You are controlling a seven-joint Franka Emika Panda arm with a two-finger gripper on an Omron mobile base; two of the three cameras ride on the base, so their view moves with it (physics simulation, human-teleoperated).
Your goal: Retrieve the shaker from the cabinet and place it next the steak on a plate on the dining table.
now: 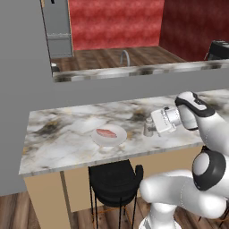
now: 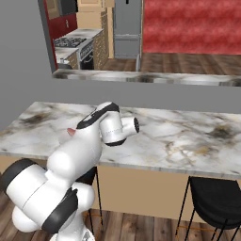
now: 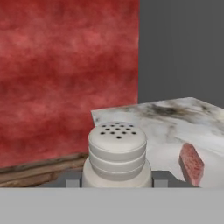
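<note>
The shaker [image 3: 117, 146], a small grey cylinder with a pale perforated cap, stands upright between my fingertips [image 3: 72, 181]. My gripper [image 3: 117, 180] is shut on the shaker. In the left base view the shaker [image 1: 148, 127] sits low over the dining table [image 1: 67, 143], just right of the white plate [image 1: 117, 138]. My gripper [image 1: 152, 128] reaches it from the right. The pinkish steak [image 1: 106, 133] lies on the plate, and the steak [image 3: 191, 162] shows at the lower right of the hand view. The cabinet is out of view.
A black stool [image 1: 114, 179] stands under the table's front edge, and another stool [image 2: 216, 197] is further right. Behind the table a grey wall with an opening carries a marble ledge [image 1: 134, 70] with a curved faucet [image 1: 125, 56]. My arm hides most of the plate in the right base view.
</note>
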